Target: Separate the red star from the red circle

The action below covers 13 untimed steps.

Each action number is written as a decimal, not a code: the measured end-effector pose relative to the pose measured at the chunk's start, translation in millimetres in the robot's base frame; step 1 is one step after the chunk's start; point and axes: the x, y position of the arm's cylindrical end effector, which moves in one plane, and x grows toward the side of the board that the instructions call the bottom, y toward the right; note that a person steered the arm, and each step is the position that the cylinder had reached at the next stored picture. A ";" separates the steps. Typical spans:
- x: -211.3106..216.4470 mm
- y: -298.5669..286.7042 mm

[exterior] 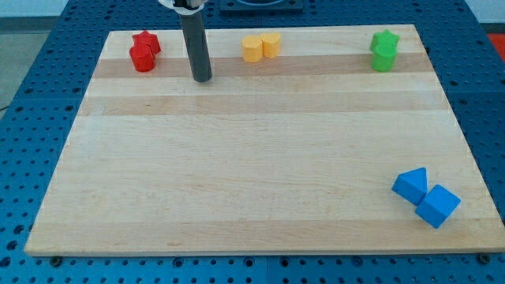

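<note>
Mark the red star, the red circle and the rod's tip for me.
red star [147,41], camera view, its top face.
red circle [142,57], camera view, its top face.
my tip [203,79], camera view, the rod's lower end.

We see my tip [203,78] near the far edge of the wooden board [237,181], a little to the right of the red star [147,41] and the red circle [142,57], which touch each other in the far left corner.

Yellow blocks [260,46] sit at the far edge, green blocks [384,50] in the far right corner, blue blocks [424,196] near the near right corner.

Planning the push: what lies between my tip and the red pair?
Only bare board, in the camera view, between my tip, red circle and red star.
</note>
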 end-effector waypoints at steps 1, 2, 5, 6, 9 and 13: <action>0.0 0.0; 17.5 -15.4; 82.5 -101.1; 82.5 -175.3; 40.2 -177.7; -39.1 -142.3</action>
